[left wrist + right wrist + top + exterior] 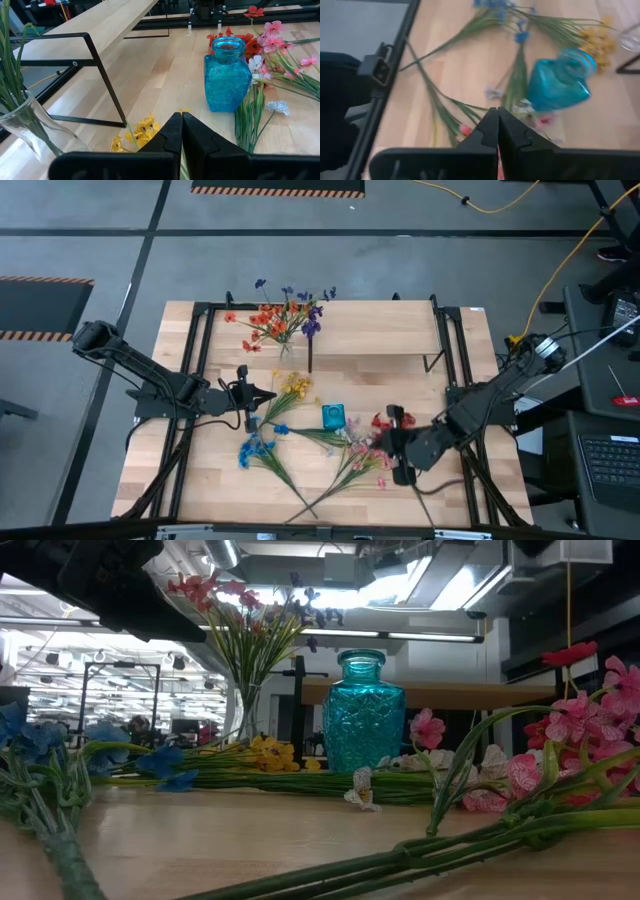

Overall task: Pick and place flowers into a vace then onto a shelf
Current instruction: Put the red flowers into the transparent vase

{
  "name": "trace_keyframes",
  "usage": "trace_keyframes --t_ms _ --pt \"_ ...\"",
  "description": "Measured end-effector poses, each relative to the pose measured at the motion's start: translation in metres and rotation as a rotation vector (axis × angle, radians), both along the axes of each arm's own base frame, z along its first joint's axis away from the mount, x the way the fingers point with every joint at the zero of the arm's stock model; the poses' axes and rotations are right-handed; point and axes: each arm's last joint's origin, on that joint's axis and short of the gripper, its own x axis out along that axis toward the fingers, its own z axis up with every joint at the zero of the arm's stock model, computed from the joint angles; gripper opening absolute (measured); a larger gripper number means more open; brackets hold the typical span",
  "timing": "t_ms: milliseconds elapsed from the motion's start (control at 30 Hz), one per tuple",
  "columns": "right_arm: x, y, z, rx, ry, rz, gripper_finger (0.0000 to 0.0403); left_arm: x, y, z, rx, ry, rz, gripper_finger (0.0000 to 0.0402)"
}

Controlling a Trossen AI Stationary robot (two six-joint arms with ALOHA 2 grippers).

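Yellow cable [560,260] on grey floor [400,265], keyboard [610,460] at right edge, beyond tabletop [470,360].

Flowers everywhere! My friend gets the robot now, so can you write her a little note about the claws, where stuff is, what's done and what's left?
Left claw: shut, empty, hovering by the yellow flowers.
Right claw: shut, empty, over the pink and red flowers.
Blue vase: upright mid-table, nothing in it.
Clear vase: already holds a red, orange and purple bunch, standing by the shelf.
Loose on the table: yellow, blue flowers, pink, red and white stems.
Done: one bunch in a vase.
Left: put loose stems in the blue vase, then move it onto the shelf.
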Motion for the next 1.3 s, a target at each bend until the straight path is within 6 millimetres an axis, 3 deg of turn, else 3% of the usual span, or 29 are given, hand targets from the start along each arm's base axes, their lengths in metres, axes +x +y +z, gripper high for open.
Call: trace_keyframes --t_ms 233,800,1300 --pt "0.014 0.018 0.004 -0.038 0.052 0.015 0.0000 0.000 0.000 0.000 0.001 0.000 0.001 0.0006" --pt "0.035 0.026 -0.016 -0.099 0.055 0.052 0.0003 0.000 0.000 0.000 0.003 0.001 0.000 0.0007" --pt "0.033 0.027 -0.029 -0.077 0.158 0.017 0.0012 0.000 0.000 0.000 0.003 0.001 0.000 0.0006"
